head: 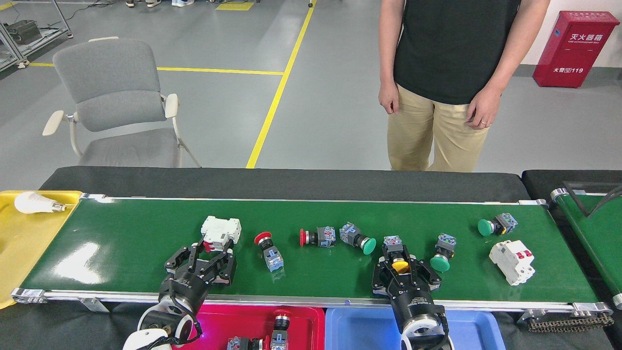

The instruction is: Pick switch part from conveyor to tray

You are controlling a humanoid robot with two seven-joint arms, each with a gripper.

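Green conveyor (146,243); yellow-capped switch part (399,265); red tray (301,323).
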